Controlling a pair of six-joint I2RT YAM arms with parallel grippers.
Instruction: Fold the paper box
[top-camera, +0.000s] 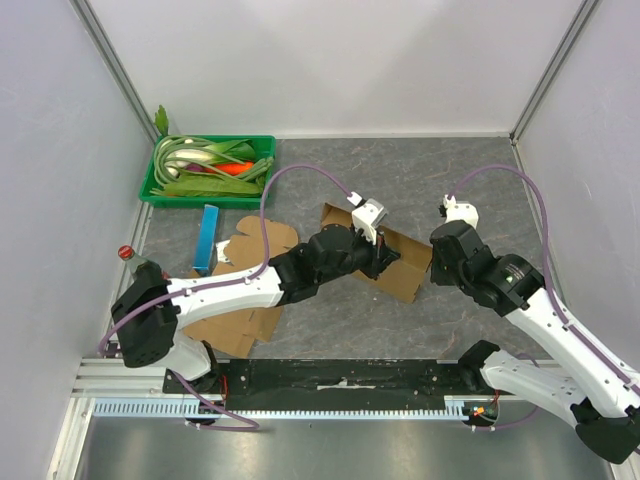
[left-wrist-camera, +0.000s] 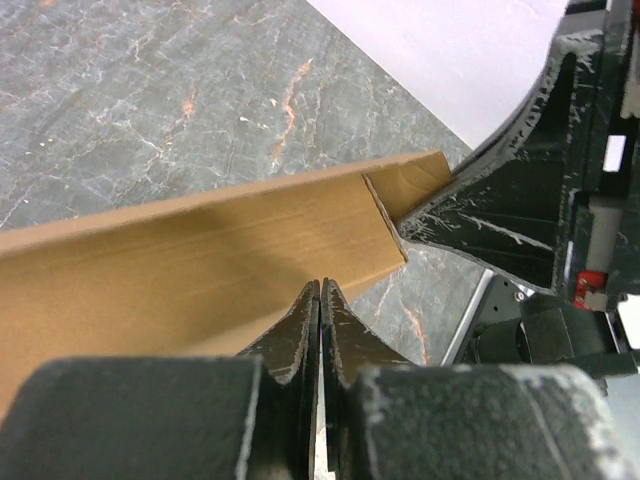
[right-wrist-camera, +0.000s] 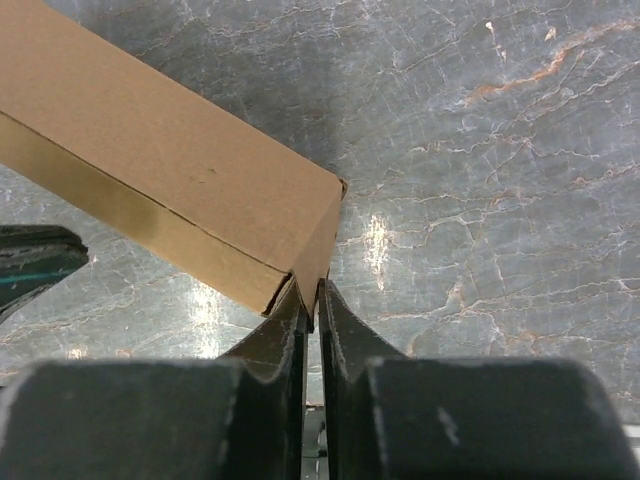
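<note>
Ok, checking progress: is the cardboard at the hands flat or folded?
Folded: the cardboard shows two faces meeting at a creased edge.

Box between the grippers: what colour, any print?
Plain brown cardboard box, no print visible; right wrist view shows it best.

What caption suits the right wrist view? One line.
Right gripper pinches a corner of the paper box over the marbled table.

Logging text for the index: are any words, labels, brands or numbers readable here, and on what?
None can be read in any view.
Box: plain brown card, no print.
Blue pack: too small to show any marks.
Tray: no label visible.
</note>
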